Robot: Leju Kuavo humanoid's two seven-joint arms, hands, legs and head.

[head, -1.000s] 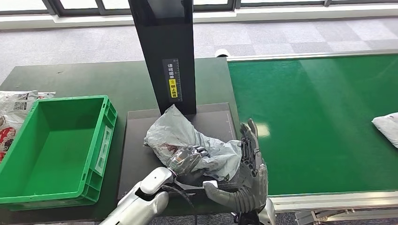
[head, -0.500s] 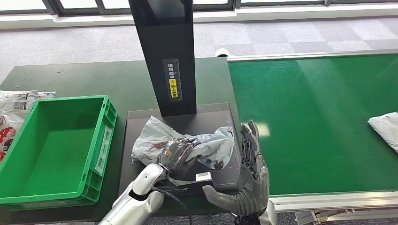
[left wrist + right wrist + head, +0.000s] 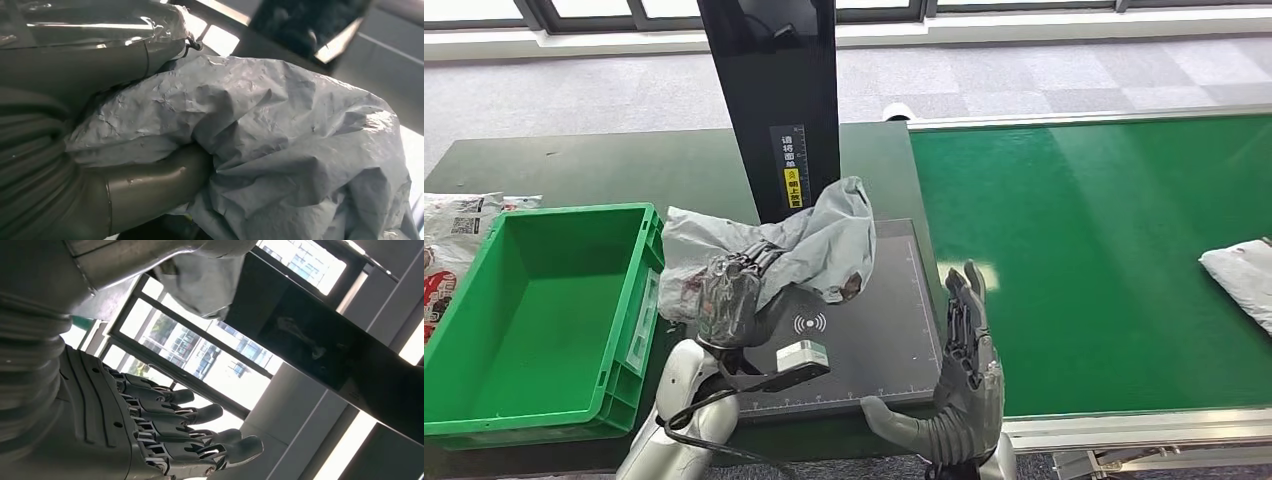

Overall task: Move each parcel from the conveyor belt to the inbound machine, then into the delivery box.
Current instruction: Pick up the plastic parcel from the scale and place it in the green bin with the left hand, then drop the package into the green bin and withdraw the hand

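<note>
The left hand (image 3: 729, 290) grips the grey parcel (image 3: 809, 240) by its crumpled middle and holds it lifted above the dark scanner plate (image 3: 864, 330), just in front of the black post (image 3: 776, 110). Most of the parcel hangs on the side of the hand away from the green box (image 3: 464, 400), its long axis running across from the box edge toward the belt (image 3: 1084, 250). The box lies just beside this hand, on its outer side, so I judge the coming move as a short carry sideways. The right hand (image 3: 964, 370) stands with fingers spread and holds nothing, near the plate's corner, farther from the box.
</note>
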